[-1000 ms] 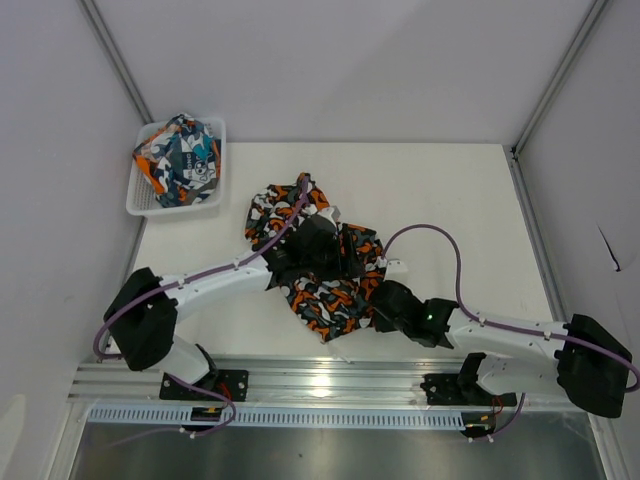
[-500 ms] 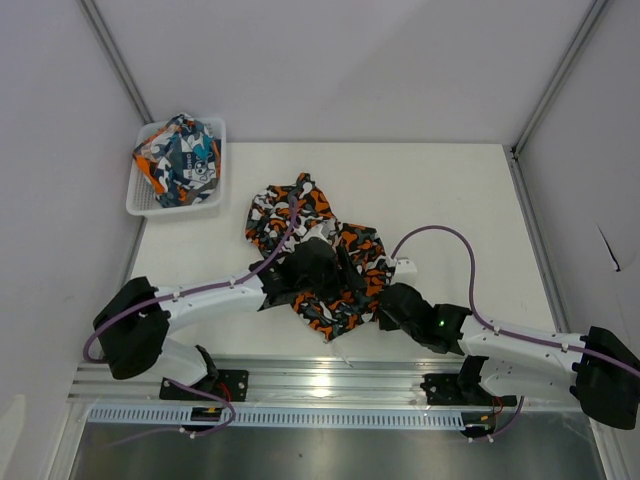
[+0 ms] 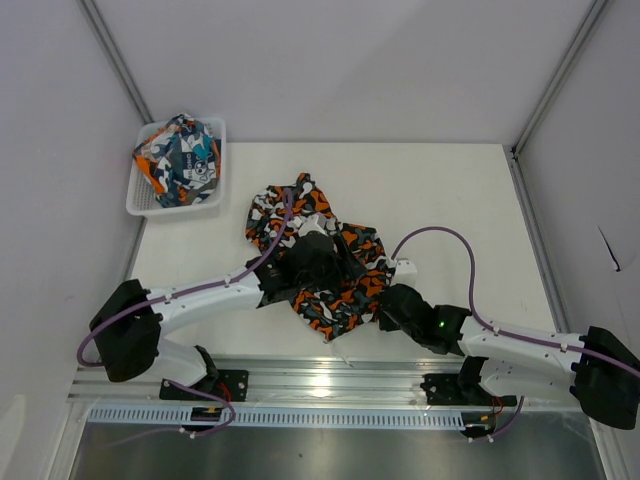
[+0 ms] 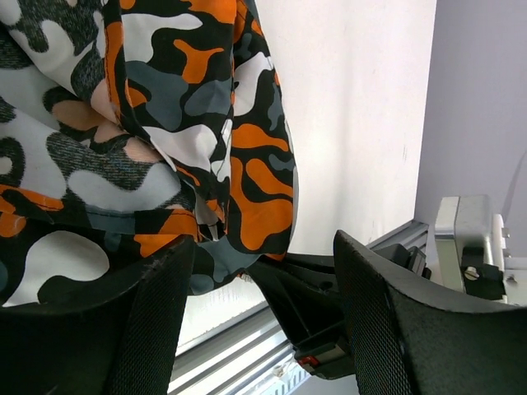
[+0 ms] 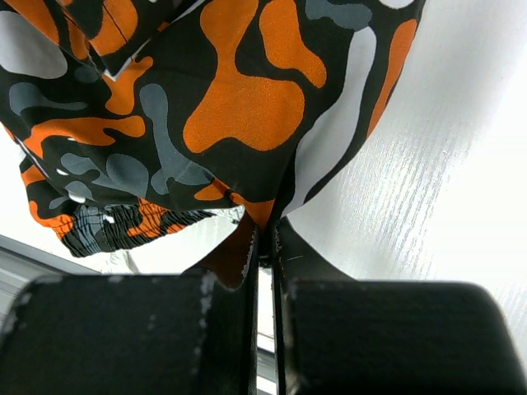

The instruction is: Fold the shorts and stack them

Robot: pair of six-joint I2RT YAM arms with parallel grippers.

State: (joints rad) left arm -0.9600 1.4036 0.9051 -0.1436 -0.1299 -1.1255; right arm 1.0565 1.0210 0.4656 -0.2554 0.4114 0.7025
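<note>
Your right jaws are pinched shut on a hem of the camo shorts, while the left jaws gape over the heap, gripping nothing. Over the last second your arms only nudged it. It's just as crumpled, lying across the middle of the tabletop, so no real fold yet.

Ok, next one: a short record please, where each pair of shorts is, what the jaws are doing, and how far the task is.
camouflage shorts: crumpled on the table, around the middle, unfolded
teal-print shorts: bunched in the white basket, far left corner
left jaws: open, at the camouflage shorts
right jaws: shut on an edge of the camouflage shorts
stack: not yet begun
</note>
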